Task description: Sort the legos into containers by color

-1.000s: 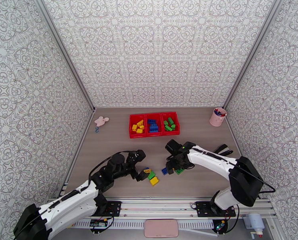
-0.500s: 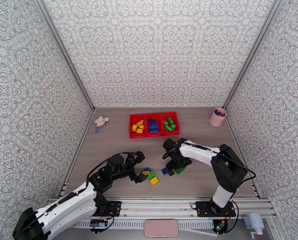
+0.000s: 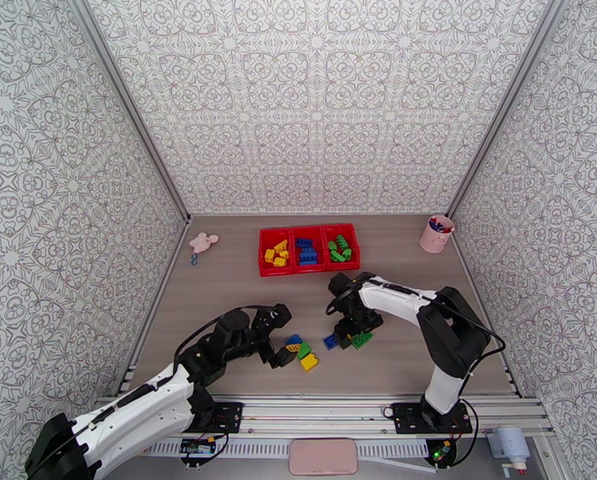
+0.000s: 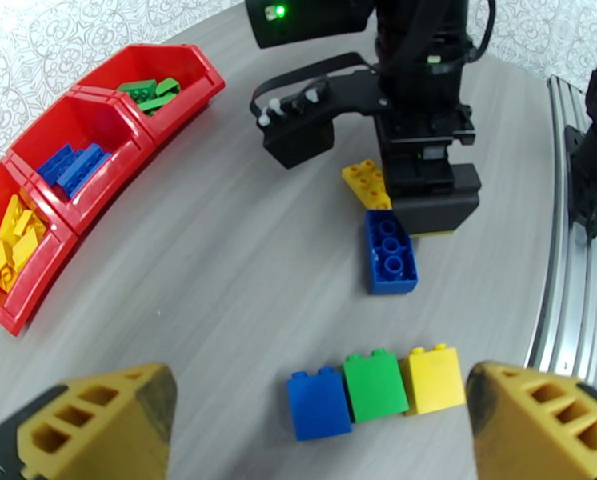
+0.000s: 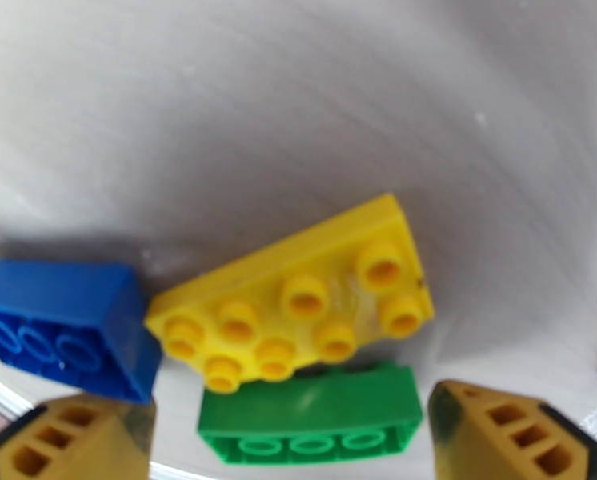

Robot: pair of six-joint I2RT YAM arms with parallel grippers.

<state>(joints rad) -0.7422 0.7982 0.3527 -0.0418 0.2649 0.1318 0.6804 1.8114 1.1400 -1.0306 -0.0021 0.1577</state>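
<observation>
The red tray stands mid-table with yellow, blue and green legos sorted into its three compartments; the left wrist view has it at upper left. My left gripper is open in front of a row of blue, green and yellow bricks. My right gripper hangs low over a flat yellow brick, a blue brick and a green brick. It is open, the green brick between its fingertips.
A pink mouse toy lies at the back left. A pink cup with pens stands at the back right. Patterned walls close three sides, and a metal rail runs along the near edge.
The right arm has folded its elbow inward and its gripper has shifted slightly left over the brick cluster. The left arm has barely moved.
</observation>
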